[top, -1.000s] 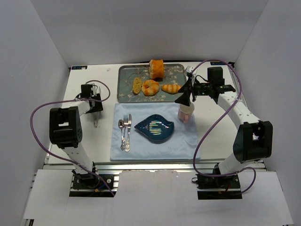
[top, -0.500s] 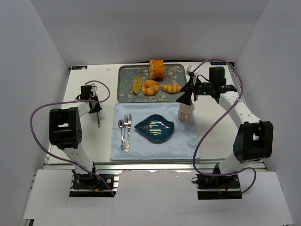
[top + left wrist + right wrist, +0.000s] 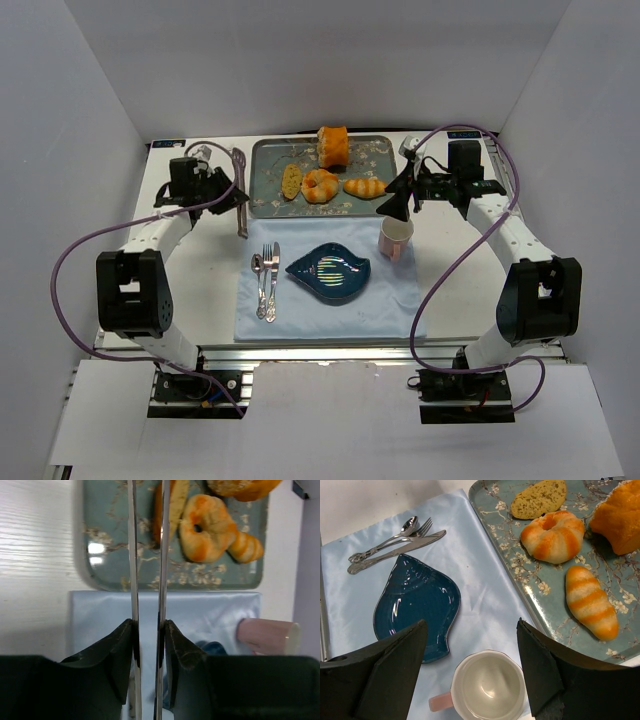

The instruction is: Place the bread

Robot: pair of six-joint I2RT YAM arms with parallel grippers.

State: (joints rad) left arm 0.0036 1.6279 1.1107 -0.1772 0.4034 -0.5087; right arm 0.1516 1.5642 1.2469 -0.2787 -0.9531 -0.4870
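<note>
Tongs (image 3: pixel 163 570) in L end effector (image 3: pixel 148 625), tips cut off; bread slice (image 3: pixel 177 500) half-hidden.

left fingers (image 3: pixel 112 652) clamped on tongs (image 3: pixel 132 555); right fingers (image 3: pixel 540 665) spread wide, pointing mostly sideways

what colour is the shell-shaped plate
The shell-shaped plate is glossy dark blue; it shows best in the right wrist view.

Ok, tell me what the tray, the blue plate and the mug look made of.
Tray: likely painted metal, glossy; it mirrors a light and has a thin raised rim. Blue plate: probably glazed ceramic, with sharp highlights. Mug: ceramic, it seems, smooth white glaze inside, pink outside.
</note>
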